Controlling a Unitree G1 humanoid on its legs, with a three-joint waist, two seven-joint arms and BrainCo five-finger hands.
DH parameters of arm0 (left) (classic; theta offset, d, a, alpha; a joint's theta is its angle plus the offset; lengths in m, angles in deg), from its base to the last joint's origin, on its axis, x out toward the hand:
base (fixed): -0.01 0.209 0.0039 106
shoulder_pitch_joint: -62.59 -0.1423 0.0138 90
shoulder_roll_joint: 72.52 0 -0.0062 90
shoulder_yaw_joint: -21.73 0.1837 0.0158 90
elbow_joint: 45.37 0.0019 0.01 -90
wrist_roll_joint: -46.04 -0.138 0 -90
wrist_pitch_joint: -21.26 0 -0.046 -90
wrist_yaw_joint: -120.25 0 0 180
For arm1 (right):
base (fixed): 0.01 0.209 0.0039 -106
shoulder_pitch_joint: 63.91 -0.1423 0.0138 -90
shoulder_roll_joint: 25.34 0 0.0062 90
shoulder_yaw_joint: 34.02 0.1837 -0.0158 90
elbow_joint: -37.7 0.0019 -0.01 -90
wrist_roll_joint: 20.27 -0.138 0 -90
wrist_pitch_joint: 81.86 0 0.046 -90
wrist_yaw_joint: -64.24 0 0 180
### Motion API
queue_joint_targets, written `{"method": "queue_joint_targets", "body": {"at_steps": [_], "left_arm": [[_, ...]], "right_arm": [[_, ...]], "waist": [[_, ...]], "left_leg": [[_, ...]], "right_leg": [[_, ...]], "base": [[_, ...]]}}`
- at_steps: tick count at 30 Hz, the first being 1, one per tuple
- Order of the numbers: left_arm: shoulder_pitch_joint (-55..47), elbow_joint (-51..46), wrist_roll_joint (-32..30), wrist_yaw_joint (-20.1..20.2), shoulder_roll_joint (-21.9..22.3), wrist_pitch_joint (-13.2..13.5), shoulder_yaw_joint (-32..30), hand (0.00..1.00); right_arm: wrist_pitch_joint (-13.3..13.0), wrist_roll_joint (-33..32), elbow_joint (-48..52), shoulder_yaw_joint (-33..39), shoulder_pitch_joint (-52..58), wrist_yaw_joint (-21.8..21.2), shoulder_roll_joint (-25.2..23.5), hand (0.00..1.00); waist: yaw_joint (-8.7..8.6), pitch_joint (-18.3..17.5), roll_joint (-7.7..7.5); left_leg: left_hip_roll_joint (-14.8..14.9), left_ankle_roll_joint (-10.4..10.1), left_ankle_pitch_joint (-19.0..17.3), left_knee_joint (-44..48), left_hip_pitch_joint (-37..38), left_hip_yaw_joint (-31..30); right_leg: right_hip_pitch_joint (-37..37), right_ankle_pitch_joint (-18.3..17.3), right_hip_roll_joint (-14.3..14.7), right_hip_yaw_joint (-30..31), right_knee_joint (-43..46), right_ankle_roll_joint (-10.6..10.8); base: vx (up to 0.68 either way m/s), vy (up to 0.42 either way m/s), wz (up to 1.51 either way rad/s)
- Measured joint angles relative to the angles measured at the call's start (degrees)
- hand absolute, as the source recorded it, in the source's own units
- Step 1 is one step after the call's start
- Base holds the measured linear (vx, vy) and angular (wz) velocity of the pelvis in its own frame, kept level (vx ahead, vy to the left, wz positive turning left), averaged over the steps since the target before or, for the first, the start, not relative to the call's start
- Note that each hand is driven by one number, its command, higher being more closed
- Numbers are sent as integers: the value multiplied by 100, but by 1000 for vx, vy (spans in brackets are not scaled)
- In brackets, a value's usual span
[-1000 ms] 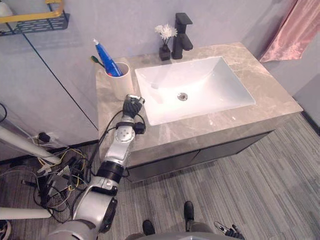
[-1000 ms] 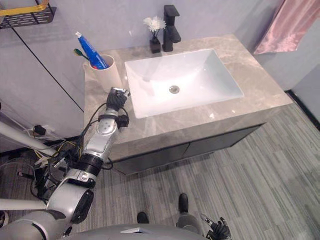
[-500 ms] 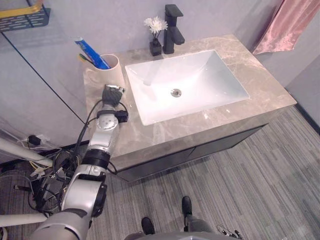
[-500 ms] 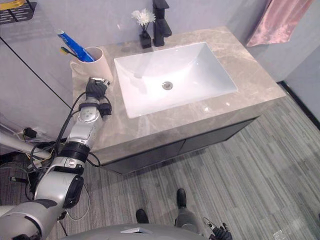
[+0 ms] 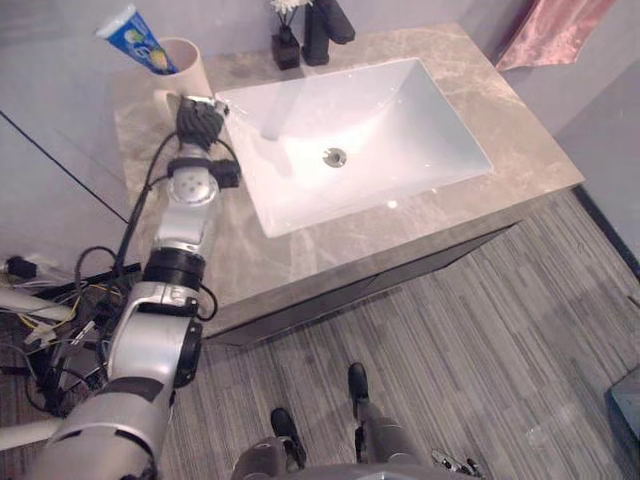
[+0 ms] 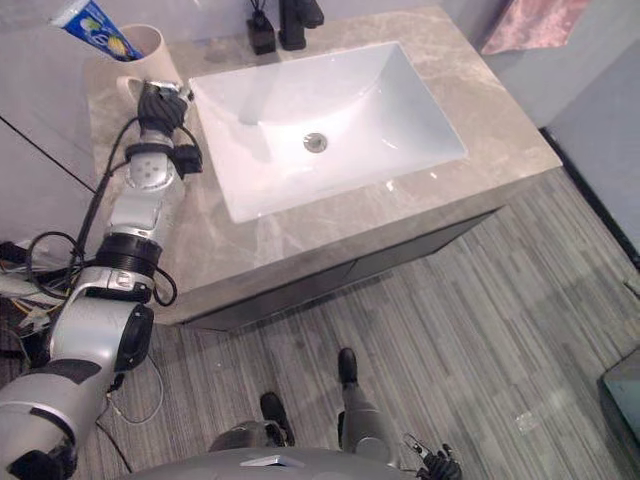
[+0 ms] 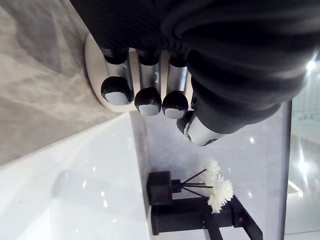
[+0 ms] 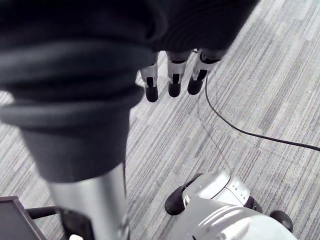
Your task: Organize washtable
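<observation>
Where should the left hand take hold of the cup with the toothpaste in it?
Round the side wall of the cup at mid-height, coming from the front, where the left hand is. It stands upright, and the toothpaste tube sticking out of its mouth blocks a top grasp.

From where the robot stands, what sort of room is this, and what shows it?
Most likely a bathroom: a white sink set in a stone-look counter, a black tap, and a cup holding toothpaste.

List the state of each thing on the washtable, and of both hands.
Cup: upright, holding toothpaste.
Toothpaste: leaning in cup.
Sink: empty, no water.
Faucet: not running.
Flower vase: upright beside faucet.
Left hand: fingers curled, empty, beside cup.
Right hand: relaxed, empty, over floor.
</observation>
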Motion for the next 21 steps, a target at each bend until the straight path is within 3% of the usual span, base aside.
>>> {"method": "queue_joint_targets", "body": {"at_steps": [10, 21], "left_arm": [[16, 36, -39, 1, -176, 0, -45, 100], [-204, 868, -637, -3, -544, -37, -228, 100]], "right_arm": [[-3, -1, -32, -157, 16, -54, -3, 0], [-29, 1, -40, -168, 22, -59, 2, 0]], "waist": [[-16, 56, -104], [30, 109, -34]], "left_leg": [[86, 72, -226, 497, -209, -30], [123, -12, -155, 386, -15, -73]], "right_leg": [[9, 38, -9, 29, -20, 20], [180, 5, 40, -111, -40, -46]], "base": [[-39, 21, 0], [-8, -6, 2]]}}
